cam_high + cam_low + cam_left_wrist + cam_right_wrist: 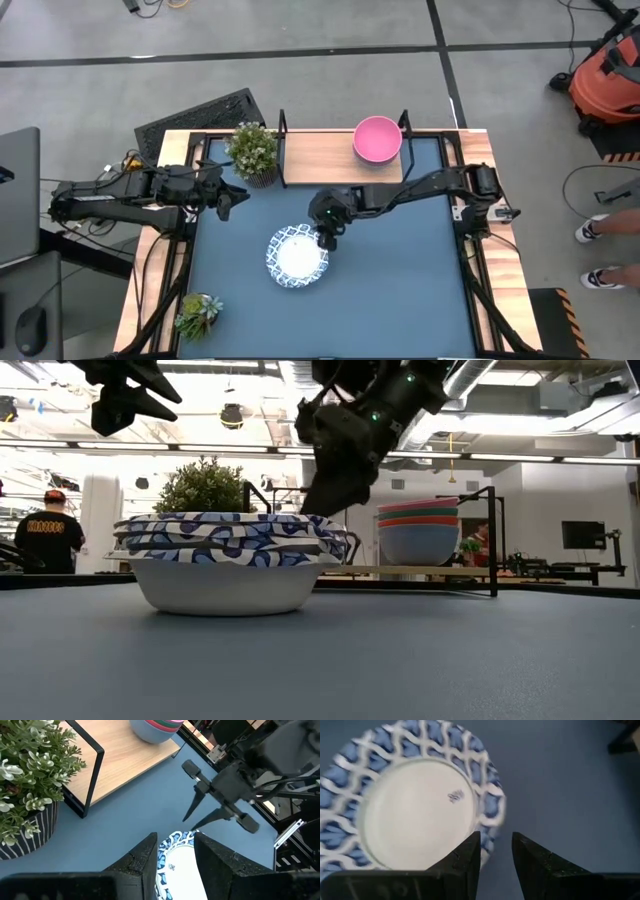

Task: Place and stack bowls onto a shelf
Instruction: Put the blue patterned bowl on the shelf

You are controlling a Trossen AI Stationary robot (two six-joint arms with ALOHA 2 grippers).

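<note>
The white bowls with blue patterned rims [297,257] sit nested, mouth up, near the table's middle. The right gripper [327,238] hangs over their far right rim, fingers apart, holding nothing. Farther away, the pink-topped bowl stack [377,138] stands upright on the shelf [320,155]. The left gripper [232,197] waits at the left, fingers apart.

We are in a robotics lab or open workshop hall. Our blue worktop with pale wooden edges [330,300] stands on a bare grey concrete floor [330,25] crossed by black cables. An orange shop vacuum [608,75] sits nearby. Across the room we see exposed silver ceiling ducts [480,375], a dark wall monitor [583,535] and a person in a black shirt [48,532].
</note>
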